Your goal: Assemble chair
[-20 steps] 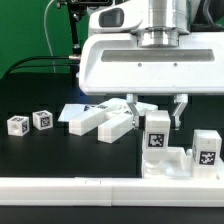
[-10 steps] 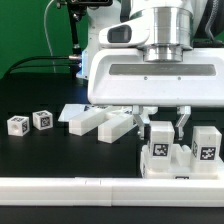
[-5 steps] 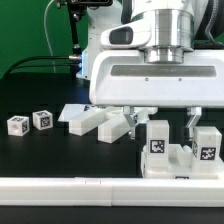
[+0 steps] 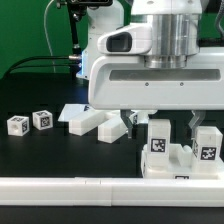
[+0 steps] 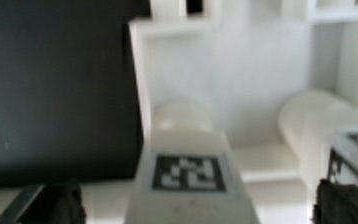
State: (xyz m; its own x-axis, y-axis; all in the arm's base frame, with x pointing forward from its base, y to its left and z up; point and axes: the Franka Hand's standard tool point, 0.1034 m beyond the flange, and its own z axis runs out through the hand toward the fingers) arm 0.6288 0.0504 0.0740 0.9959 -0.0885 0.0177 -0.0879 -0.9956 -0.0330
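Lower right of the exterior view, on the matte black table (image 4: 40,150): the partly built chair (image 4: 172,162), a chunky base of smooth white plastic with squared edges and a stepped notch. Rising from it, two upright rectangular posts, each faced with a square black-and-white tag: the left post (image 4: 157,140) toward frame centre, the right post (image 4: 207,150) against the right edge.

Directly above, filling the upper right of the frame: the robot arm (image 4: 160,85), a broad glossy white housing with rounded corners under a grey metallic cylinder. Hanging beneath it, the gripper (image 4: 163,121), jaws spread wide and pinching nothing. One dark finger (image 4: 133,120) left of the left post and apart from it, the other finger (image 4: 192,120) down in the gap between the two posts.

In the wrist view, soft and blurred: the tagged top of a post between two dark fingertips (image 5: 51,203), with clear space on either side. Beyond it, pale plastic walls with one rounded hollow, set against black.

Around the centre of the exterior view, left of the chair: loose white parts, a long block (image 4: 85,119) and a shorter block (image 4: 113,128), lying slantwise and just beside each other. Far left, well apart from those: a small tagged cube (image 4: 17,125) and a second cube (image 4: 42,119) close together. Across the bottom of the frame: the long low rail (image 4: 90,188), smooth and white, with one visible seam. Upper left: a green backdrop (image 4: 25,40), crossed by dark cables (image 4: 45,65).
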